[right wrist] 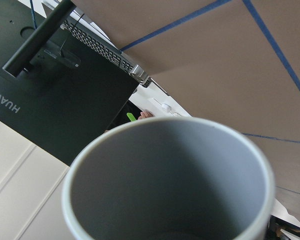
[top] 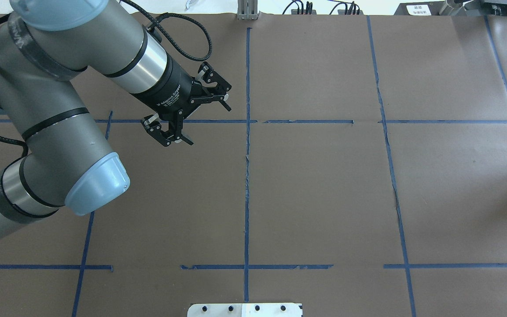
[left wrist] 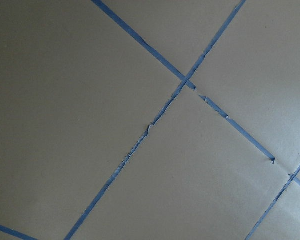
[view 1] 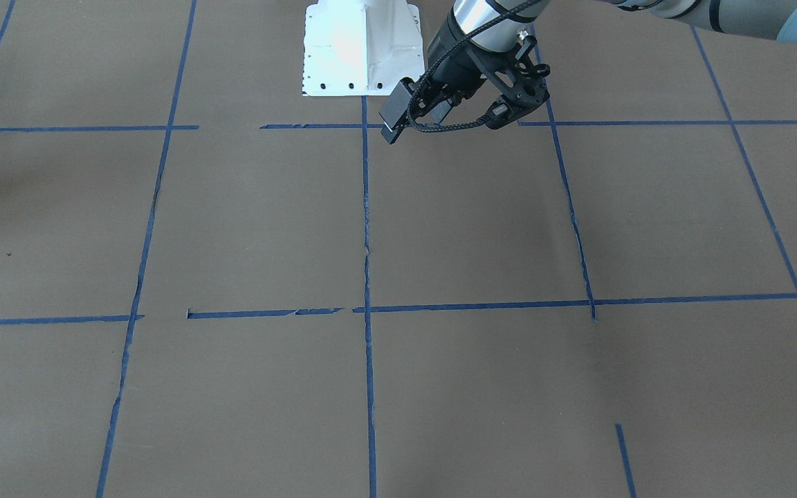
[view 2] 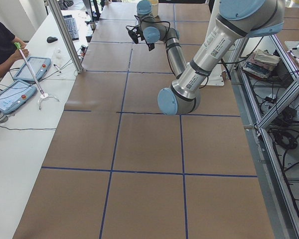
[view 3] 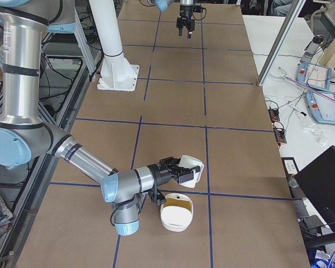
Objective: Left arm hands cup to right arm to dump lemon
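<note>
left pincer [top: 209, 124] in the overhead view is spread wide with nothing in it, hanging over the worktop [top: 324, 185] a bit short of the middle tape line [top: 247, 176]. front view says the same: fingers apart, no cup near it.

side view from the right end is the useful one. the cup [view 3: 194, 167] is at the right pincer [view 3: 181, 170], tipped so its long axis runs about level, just beside a white bowl [view 3: 176, 216] with something yellow in it, probably the lemon. can't tell from there how tight that pincer sits on it.

right wrist view looks straight into the cup's grey inside, mouth toward the camera. so the cup's right at the right arm, well apart from the left one.
</note>
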### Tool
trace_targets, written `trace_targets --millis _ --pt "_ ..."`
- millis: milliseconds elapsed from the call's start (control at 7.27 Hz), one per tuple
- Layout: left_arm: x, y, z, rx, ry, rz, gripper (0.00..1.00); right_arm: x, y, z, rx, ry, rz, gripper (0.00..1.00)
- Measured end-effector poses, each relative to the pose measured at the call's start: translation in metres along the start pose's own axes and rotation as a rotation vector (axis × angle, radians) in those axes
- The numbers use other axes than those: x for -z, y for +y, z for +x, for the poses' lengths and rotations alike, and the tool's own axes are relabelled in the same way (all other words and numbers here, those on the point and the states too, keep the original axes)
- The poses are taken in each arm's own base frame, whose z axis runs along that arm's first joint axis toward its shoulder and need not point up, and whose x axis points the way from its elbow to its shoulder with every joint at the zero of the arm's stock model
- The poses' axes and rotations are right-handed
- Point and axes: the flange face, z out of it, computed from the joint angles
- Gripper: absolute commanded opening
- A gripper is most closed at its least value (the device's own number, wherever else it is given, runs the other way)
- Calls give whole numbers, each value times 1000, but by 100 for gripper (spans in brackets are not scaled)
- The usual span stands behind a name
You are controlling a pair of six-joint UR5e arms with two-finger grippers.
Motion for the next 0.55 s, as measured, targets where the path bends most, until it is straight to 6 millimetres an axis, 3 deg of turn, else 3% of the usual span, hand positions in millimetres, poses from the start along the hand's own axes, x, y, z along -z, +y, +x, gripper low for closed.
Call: trace_targets --millis 275,550 --pt "0 0 0 1 0 0 100 -30 28 6 113 61 -3 34" --pt "1 -1 0 1 1 1 100 -74 67 14 235 124 23 34"
